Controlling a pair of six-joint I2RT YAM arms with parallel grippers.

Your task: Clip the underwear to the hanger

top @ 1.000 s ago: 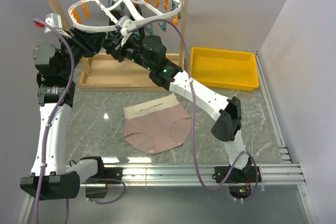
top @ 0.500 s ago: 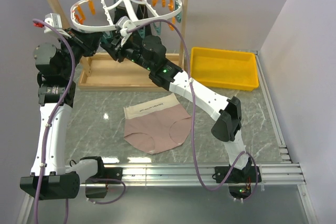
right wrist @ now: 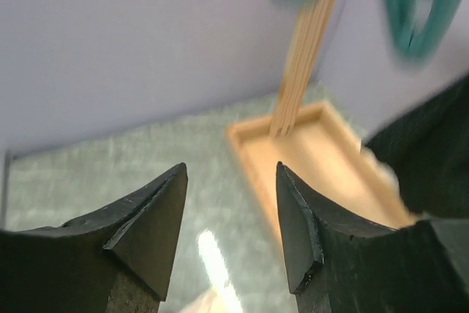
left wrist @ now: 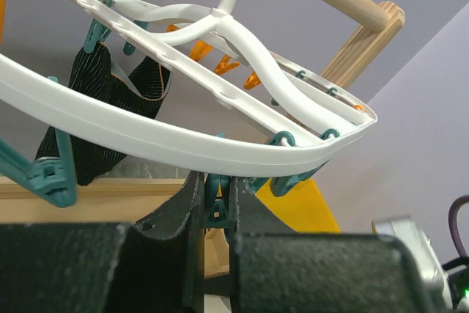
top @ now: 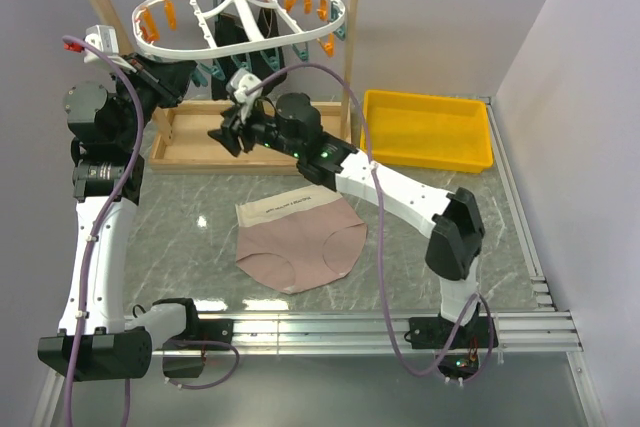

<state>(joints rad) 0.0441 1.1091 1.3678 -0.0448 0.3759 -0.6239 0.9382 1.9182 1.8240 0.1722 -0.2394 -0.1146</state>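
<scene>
My right claw (top: 226, 136) has dropped below the hanger (top: 240, 17) since a second ago, its jaws now spread and empty. My left claw (left wrist: 217, 181) is pressed on a teal clothespin (left wrist: 217, 210) under the rim. The underwear (top: 300, 242) lies flat on the table (top: 180, 217) — unmoved.

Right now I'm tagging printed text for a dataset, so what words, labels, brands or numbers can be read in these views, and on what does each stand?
On the underwear, along its beige waistband: one short line of dark print, too small to read.
On the hanger, yellow tray and wooden rack: no text visible.
Both wrist views: nothing legible.
</scene>
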